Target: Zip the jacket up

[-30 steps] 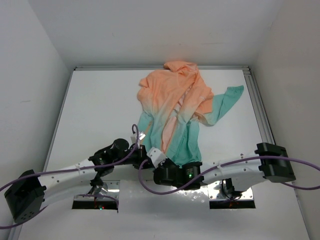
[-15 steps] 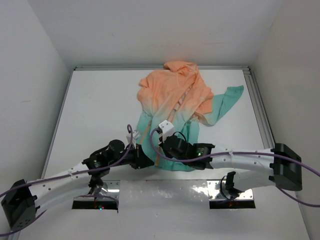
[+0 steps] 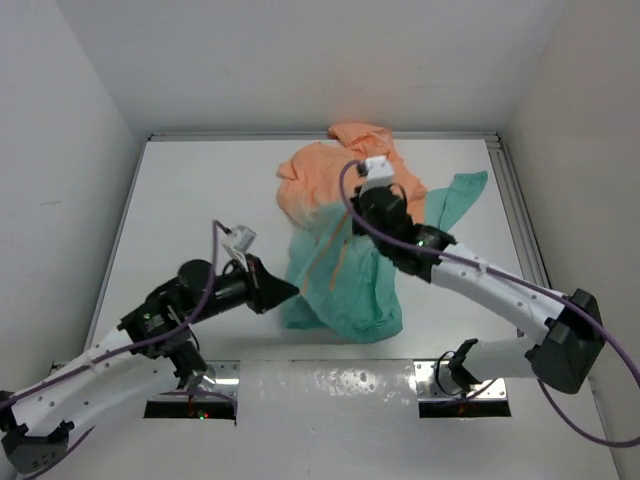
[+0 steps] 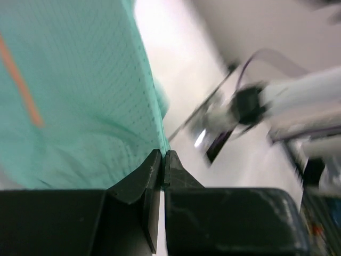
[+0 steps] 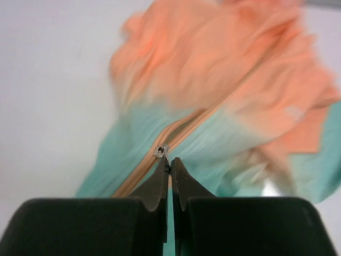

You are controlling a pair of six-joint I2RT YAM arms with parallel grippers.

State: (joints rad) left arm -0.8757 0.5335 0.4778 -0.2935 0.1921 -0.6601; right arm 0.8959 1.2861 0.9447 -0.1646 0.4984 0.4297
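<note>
Clamping the jacket [image 4: 80, 96] hem, left gripper [image 4: 162, 156]; right gripper [image 5: 169, 161] pinches zipper pull [image 5: 161, 151].

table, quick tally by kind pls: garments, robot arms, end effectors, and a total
jacket: 1
robot arms: 2 (left arm, right arm)
end effectors: 2 (left end effector, right end effector)
total: 5
</note>
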